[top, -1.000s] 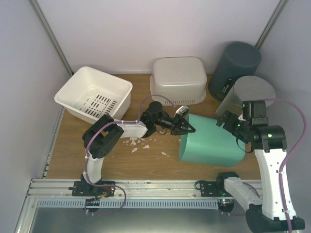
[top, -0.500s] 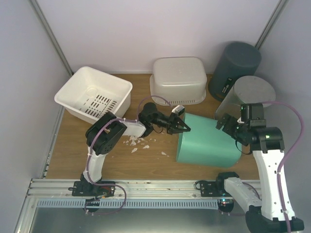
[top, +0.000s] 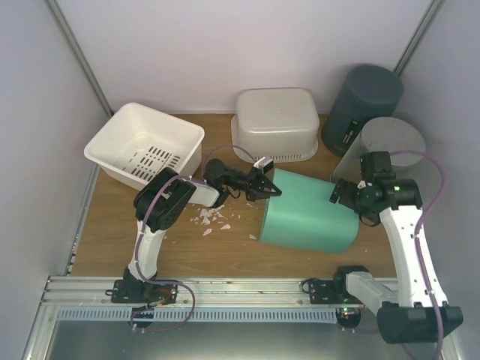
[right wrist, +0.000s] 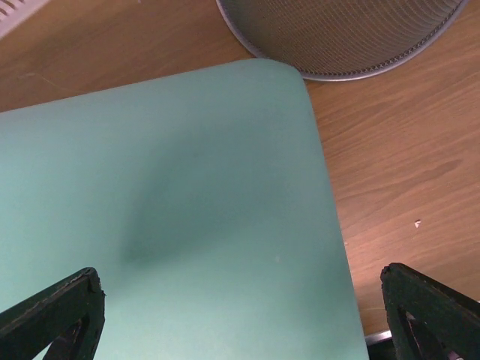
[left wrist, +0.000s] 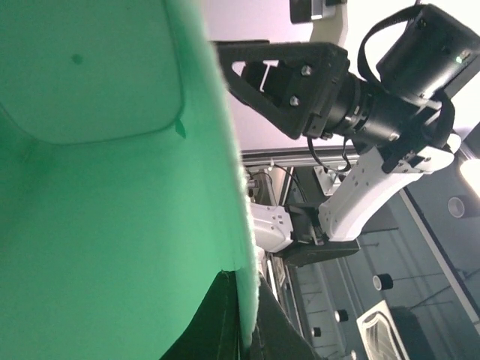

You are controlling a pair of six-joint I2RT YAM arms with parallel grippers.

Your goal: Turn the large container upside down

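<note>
The large container [top: 307, 217] is a green bin lying on its side mid-table, mouth toward the left. My left gripper [top: 268, 187] is shut on the upper rim of that mouth. In the left wrist view the thin green wall [left wrist: 90, 187] is pinched between the two dark fingers of the left gripper [left wrist: 244, 330]. My right gripper [top: 341, 193] stands open at the bin's closed base on the right. In the right wrist view the green side wall lies below the wide-spread fingers of the right gripper [right wrist: 240, 296].
A white perforated basket [top: 142, 146] sits at the back left and an upturned white tub [top: 275, 120] at the back middle. A dark grey bin [top: 364, 97] and a silver mesh bin [top: 386, 142] stand at the back right. White crumbs [top: 214, 220] lie left of the green bin.
The left gripper has closed on the bin's rim and drawn back to the left, and the bin has slid left with it. The right gripper has come down at the base end.
</note>
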